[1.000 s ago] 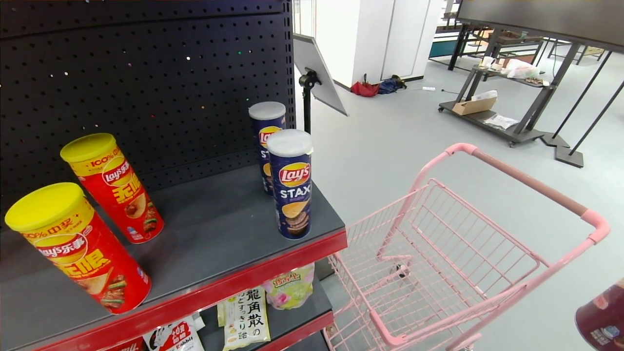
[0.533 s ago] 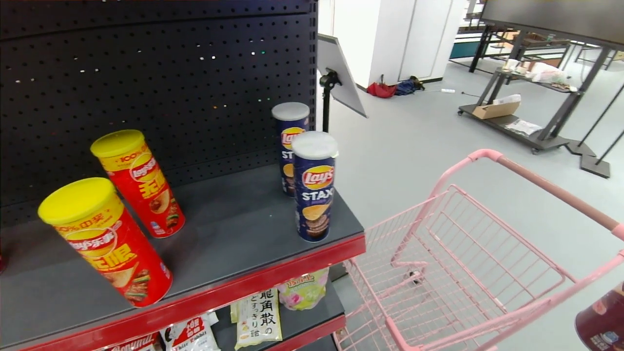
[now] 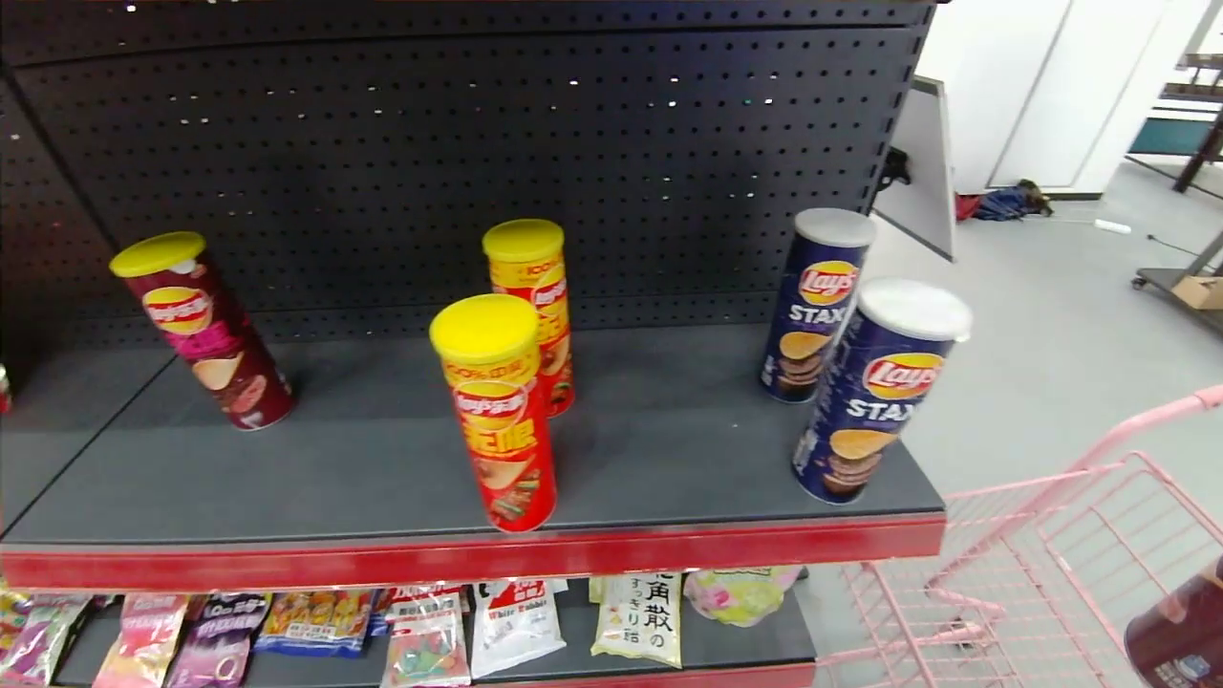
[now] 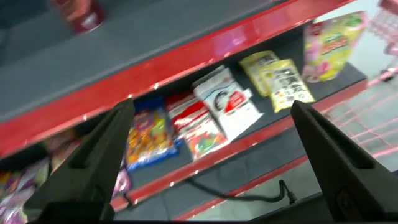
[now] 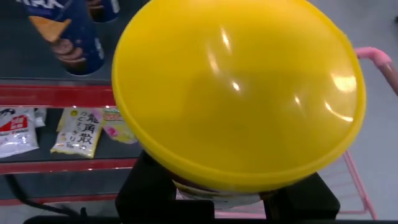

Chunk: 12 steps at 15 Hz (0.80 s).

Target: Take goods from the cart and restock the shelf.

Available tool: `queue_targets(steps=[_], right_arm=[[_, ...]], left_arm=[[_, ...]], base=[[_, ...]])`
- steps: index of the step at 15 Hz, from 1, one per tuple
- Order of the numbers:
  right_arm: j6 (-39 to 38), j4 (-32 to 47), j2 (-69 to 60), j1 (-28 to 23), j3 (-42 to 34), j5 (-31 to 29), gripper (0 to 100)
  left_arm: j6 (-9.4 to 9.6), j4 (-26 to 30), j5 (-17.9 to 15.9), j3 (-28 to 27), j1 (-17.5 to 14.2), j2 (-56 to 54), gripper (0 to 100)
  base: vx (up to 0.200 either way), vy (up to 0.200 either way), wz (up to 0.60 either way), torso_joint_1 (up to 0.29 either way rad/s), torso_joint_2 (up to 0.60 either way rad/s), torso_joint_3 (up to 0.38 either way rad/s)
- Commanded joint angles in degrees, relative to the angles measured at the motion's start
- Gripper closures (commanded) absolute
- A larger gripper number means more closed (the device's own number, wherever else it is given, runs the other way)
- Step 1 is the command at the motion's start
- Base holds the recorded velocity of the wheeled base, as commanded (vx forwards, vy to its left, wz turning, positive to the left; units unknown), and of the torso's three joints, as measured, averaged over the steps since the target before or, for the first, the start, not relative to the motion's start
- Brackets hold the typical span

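While the fingers (image 5: 149,196) of the right gripper (image 5: 227,199) pinch the maroon can (image 3: 1180,631), it hangs near right by the cart (image 3: 1051,535) — off the shelf (image 3: 669,449). Judged light, stiff, slick, crushable: hold mid-wall. Fingers of the left gripper (image 4: 211,106) spread.

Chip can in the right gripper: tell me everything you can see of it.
The chip can is a cylinder with a dark maroon printed wall and a glossy yellow lid, plastic by its look, shut and undented. The black fingers of the right gripper clamp its wall below the lid. It hangs in the air beside the pink cart, off to the right of the shelf; nothing else seems to touch it.
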<state>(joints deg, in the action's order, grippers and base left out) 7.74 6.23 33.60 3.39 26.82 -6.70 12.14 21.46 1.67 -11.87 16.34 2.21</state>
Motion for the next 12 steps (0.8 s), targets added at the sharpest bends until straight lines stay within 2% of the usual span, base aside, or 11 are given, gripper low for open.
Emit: queue_targets(steps=[1,9,12], right_arm=[[-0.09,0.10,-1.43,-0.14,-0.72,-0.06,100],[-1.41,0.71,-11.98,-0.14,-5.64,-0.06,100],[-1.41,0.71,-11.71,-0.22,-5.73,-0.06,100]], left_arm=[[0.07,-0.01,-0.26,0.01,0.01,-0.36,0],[-0.19,-0.01,-0.26,0.01,0.80,-2.21,0],[-0.01,-0.10,-1.14,0.01,0.80,-2.21,0]], base=[[0.000,0.000,0.00,0.000,0.00,0.000],[0.000,0.000,0.00,0.000,0.00,0.000],[0.000,0.200,0.00,-0.007,0.01,0.005]])
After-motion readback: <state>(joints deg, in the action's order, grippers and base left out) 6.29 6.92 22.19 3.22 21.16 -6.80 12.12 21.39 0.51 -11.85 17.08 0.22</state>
